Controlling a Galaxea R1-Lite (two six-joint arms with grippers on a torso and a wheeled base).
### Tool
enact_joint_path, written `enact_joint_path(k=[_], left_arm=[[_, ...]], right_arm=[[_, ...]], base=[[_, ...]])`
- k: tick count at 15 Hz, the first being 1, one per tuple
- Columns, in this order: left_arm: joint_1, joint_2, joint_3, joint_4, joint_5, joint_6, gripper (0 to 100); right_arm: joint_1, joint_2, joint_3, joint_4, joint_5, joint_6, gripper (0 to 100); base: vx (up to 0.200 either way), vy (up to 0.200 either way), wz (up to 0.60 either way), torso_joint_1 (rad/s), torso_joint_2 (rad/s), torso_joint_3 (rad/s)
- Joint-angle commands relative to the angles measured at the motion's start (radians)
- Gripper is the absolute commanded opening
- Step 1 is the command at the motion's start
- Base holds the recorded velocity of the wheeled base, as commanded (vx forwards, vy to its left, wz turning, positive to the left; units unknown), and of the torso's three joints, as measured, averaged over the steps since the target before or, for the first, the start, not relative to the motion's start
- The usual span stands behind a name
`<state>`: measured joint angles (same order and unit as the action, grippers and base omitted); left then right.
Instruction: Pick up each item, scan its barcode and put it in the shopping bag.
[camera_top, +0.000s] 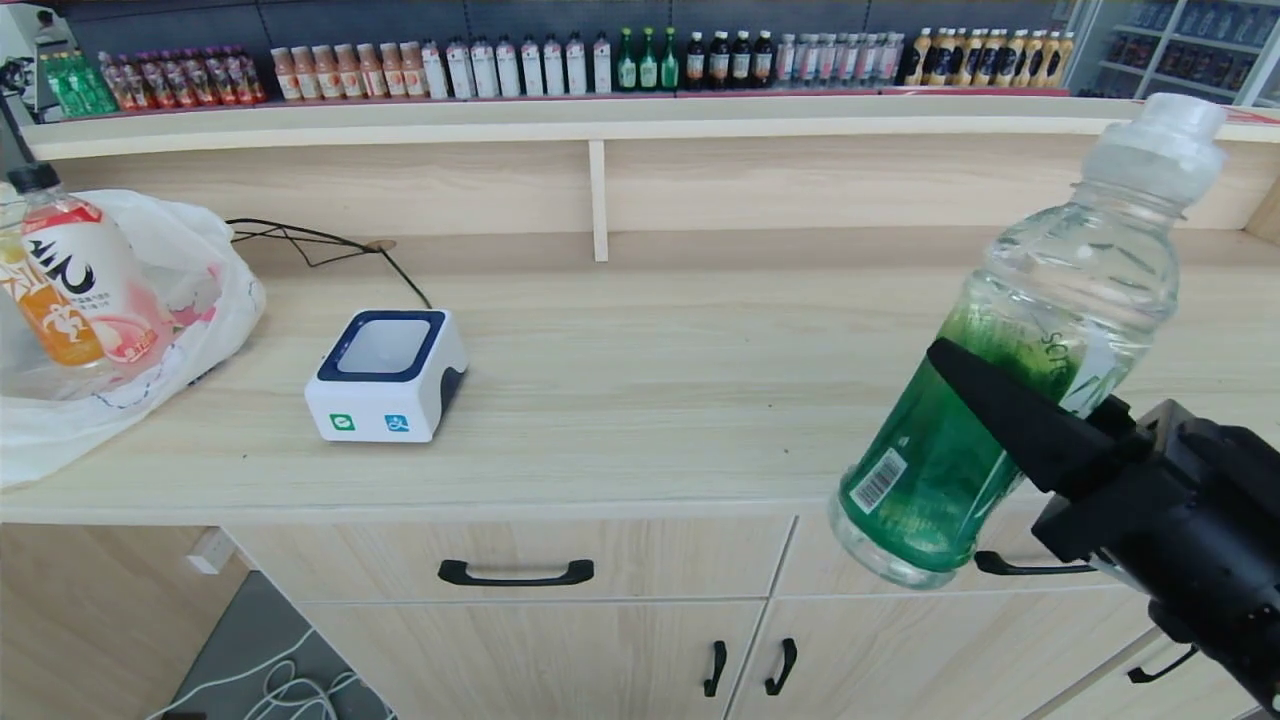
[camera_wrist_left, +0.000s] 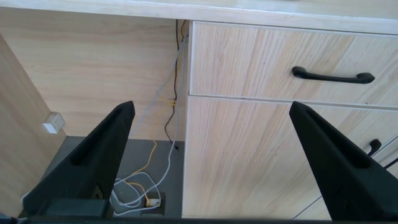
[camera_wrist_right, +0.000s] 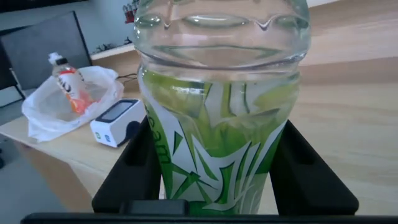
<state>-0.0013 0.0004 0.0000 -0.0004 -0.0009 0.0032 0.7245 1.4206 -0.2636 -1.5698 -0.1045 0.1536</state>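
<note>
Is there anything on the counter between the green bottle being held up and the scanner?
Nothing visible stands between the green bottle and the scanner; the shopping bag sits farther left on the counter.

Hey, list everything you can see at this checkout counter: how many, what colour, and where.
green bottle: one, clear with a green label and a pale cap, held tilted in the air on the right
scanner: one, white with dark blue top, on the counter left of centre
shopping bag: one, white, at the counter's left end
pink-labelled bottle: one, black cap, in the bag
orange bottle: one, in the bag beside it
counter: one, light wood
cable: one, black, behind the scanner
shelf drinks: long row, mixed colours, at the back
cabinet handles: several, black, below the counter
left gripper: black, open, empty, low before the cabinet
right gripper: black, shut on the green bottle
</note>
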Motion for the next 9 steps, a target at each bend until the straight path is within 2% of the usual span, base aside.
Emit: enact_joint_path(k=[1,6,9], left_arm=[[0.000,0.000,0.000,-0.001,0.001,0.000,100],[0.000,0.000,0.000,-0.001,-0.001,0.000,100],[0.000,0.000,0.000,-0.001,0.001,0.000,100]], right_arm=[[0.004,-0.028,0.009,-0.001,0.077,0.047,0],[0.004,-0.005,0.012,-0.001,0.305,0.280,0],[0.018,-0.008,-0.029,-0.001,0.338,0.448,0]], base=[[0.000,0.000,0.00,0.000,0.00,0.000],[0.000,0.000,0.00,0.000,0.00,0.000],[0.000,0.000,0.00,0.000,0.00,0.000]])
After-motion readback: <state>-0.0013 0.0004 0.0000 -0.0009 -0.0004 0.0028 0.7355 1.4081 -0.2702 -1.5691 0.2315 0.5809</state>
